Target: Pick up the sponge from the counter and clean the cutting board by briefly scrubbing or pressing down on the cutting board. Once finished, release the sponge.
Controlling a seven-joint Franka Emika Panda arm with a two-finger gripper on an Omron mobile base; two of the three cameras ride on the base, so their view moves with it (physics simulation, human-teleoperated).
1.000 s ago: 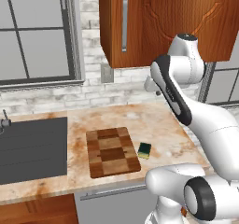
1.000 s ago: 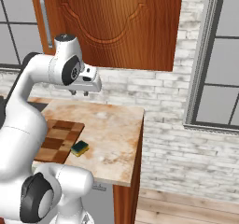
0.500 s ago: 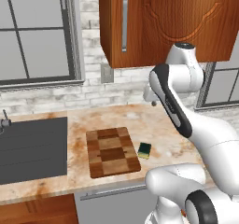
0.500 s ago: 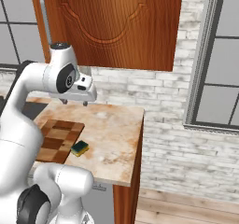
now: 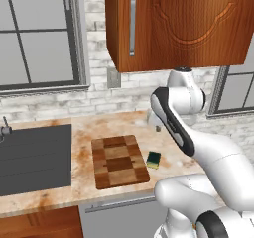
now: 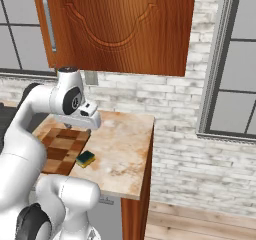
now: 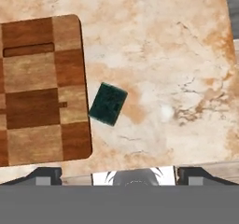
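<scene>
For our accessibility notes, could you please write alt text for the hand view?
Looking straight down, a small dark green sponge lies tilted on a beige and orange stone counter, just beside the right edge of a checkered wooden cutting board. The gripper hangs above with its fingertips wide apart at the bottom edge, holding nothing.

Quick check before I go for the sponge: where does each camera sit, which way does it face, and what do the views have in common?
Left base view: behind the arm to its left, looking forward and down at the counter, sink and cutting board; the arm rises lower right.
Right base view: behind to its right, facing the counter's end; the arm rises lower left, gripper above the board.
Hand view: looking straight down on board and sponge.
All three share the board and sponge.
</scene>
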